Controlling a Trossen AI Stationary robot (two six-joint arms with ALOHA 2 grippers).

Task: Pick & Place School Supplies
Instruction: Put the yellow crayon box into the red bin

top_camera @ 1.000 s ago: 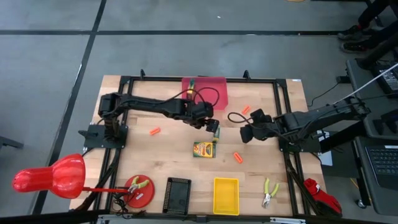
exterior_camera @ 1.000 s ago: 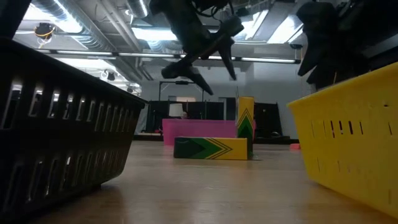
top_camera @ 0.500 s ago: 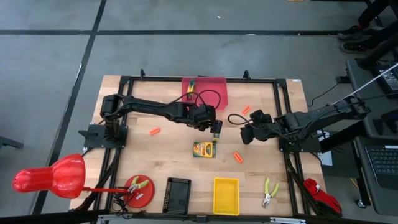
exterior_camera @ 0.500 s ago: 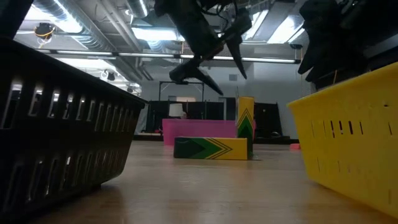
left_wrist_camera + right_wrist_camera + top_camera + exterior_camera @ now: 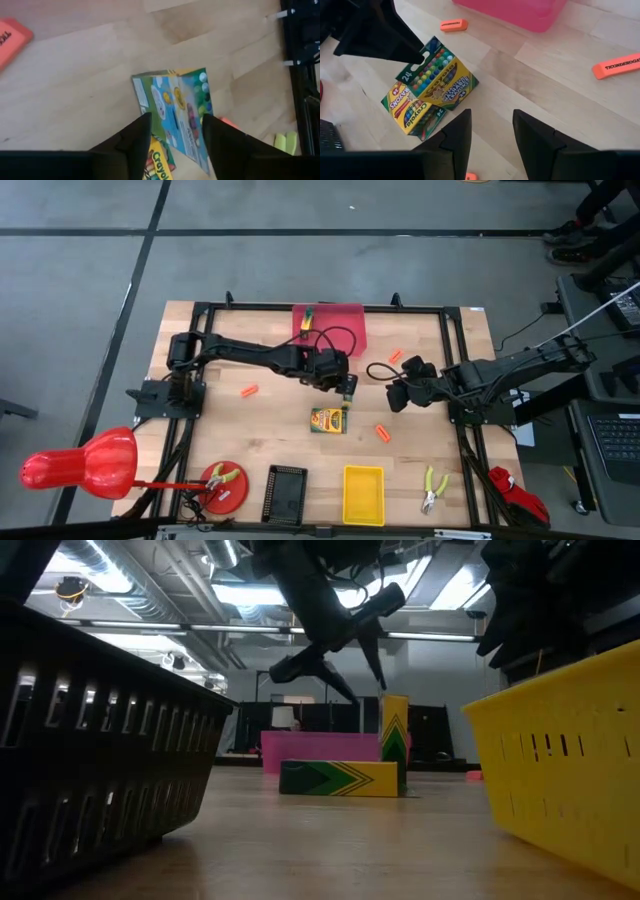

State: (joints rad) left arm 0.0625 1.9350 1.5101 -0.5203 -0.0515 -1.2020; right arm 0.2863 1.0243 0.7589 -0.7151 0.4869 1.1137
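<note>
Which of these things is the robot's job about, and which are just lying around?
For the job:
- the upright crayon box, under the open left gripper
- the flat crayon box beside it
- the small yellow-green block in the pink bin
- orange erasers

Just lying about:
- pliers
- black basket
- yellow basket

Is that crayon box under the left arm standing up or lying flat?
Standing up. The low view shows the crayon box on end behind a flat box.

1 crayon box (image 5: pixel 328 420) flat mid-table, 1 crayon box (image 5: pixel 349 390) upright touching its far right corner
</note>
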